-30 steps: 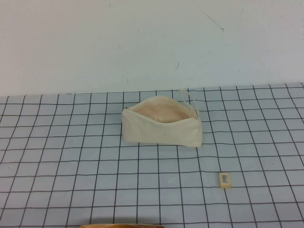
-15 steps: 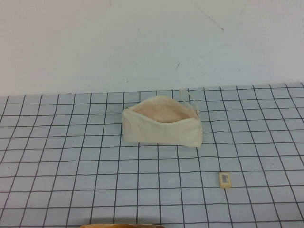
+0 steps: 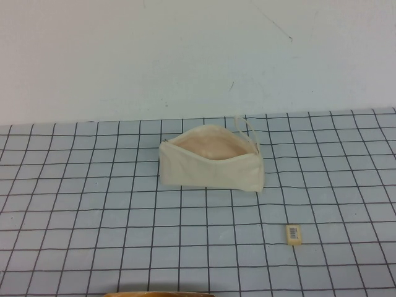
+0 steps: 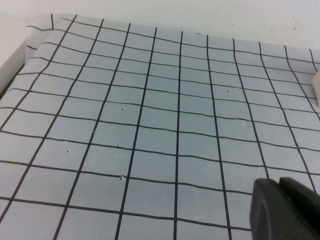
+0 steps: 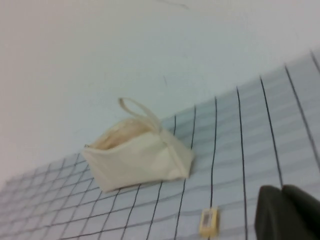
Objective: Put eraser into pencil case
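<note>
Eraser (image 3: 293, 233) lying lower right on tabletop (image 3: 93, 204), apart from open pencil case (image 3: 210, 164) at centre. Left hand (image 4: 290, 210), right hand (image 5: 290, 212): corner slivers only, both empty. Risk: tiny eraser slipping, skidding from pinch.

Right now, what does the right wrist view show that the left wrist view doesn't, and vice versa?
Only the right wrist view shows the tiny cream-yellow rectangular eraser lying on the mat, apart from the cream-white canvas pencil case, whose open mouth and pull loop are visible.

Only the left wrist view shows the mat's raised edge against the wall, plus just a pale sliver at the frame edge, unidentifiable.

Both share the blue-grey gridded mat and a dark corner of their own gripper: left gripper, right gripper.
</note>
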You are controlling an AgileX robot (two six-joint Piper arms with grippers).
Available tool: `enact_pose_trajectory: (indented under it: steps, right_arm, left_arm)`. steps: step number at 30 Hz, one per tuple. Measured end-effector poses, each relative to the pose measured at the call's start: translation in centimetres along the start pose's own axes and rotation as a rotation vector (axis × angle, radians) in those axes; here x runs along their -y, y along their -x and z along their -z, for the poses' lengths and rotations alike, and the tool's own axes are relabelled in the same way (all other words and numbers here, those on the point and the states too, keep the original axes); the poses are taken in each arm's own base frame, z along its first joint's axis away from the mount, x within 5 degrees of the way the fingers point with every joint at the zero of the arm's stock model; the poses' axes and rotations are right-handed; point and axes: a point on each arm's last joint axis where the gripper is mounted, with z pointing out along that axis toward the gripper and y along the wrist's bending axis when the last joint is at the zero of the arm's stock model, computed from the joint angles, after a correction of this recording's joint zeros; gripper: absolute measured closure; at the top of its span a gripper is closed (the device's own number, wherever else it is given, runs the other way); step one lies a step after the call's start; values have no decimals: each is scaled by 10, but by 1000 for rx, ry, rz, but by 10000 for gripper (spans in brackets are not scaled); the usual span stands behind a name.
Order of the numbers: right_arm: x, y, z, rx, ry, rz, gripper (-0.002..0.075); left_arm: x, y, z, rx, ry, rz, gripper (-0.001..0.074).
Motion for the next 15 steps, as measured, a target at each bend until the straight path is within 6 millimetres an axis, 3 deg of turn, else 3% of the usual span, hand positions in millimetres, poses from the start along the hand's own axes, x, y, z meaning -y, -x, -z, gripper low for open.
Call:
enact_pose_trajectory:
  steps: [6,11,15]
  right_arm:
    - [-40,51,7,-13,84,406,729]
    - [-67,95,-12,-318,124,651,729]
    - [-78,135,-41,-553,143,741,729]
  left_arm:
    - [0,0,0,0,0,0,736]
    - [0,0,0,0,0,0,736]
    - [0,0,0,0,0,0,736]
